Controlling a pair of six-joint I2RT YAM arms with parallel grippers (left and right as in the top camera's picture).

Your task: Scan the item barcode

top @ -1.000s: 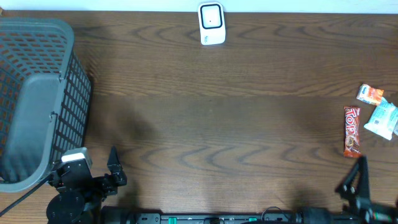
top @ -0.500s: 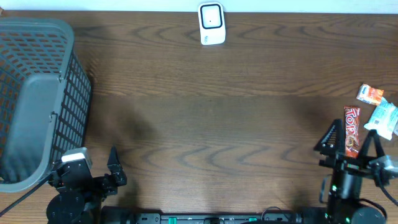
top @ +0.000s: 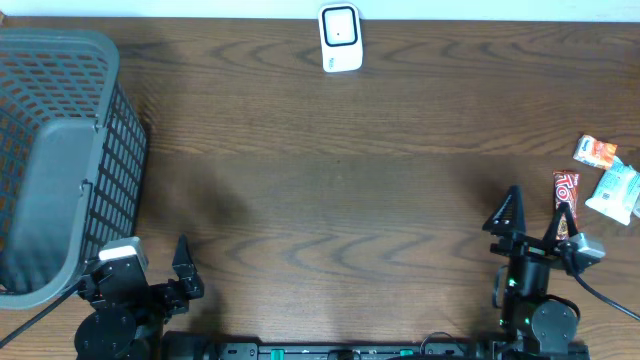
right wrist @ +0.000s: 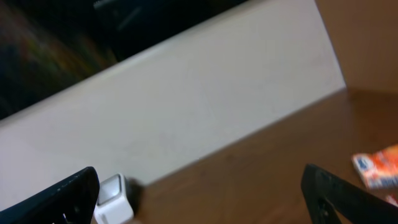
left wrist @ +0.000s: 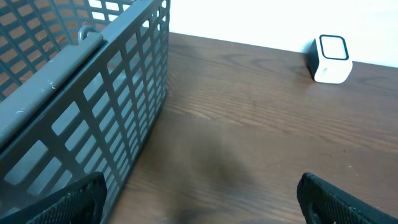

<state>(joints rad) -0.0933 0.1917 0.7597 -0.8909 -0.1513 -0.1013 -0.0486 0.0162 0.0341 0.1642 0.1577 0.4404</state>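
The white barcode scanner (top: 340, 38) stands at the table's far edge, in the middle; it also shows in the left wrist view as the scanner (left wrist: 329, 58) and in the right wrist view as the scanner (right wrist: 113, 199). Three items lie at the right edge: a red bar (top: 566, 192), an orange packet (top: 596, 152) and a white-teal packet (top: 618, 192). My right gripper (top: 537, 212) is open and empty, just left of the red bar and partly covering its lower end. My left gripper (top: 145, 268) is open and empty at the near left, beside the basket.
A grey mesh basket (top: 60, 150) fills the left side, and its wall (left wrist: 106, 106) stands close to my left fingers. The orange packet (right wrist: 376, 167) shows at the right of the right wrist view, in front of a brown surface.
My right arm has come up from the bottom right corner and moved left and forward, now standing beside the red bar. The left arm has not moved.
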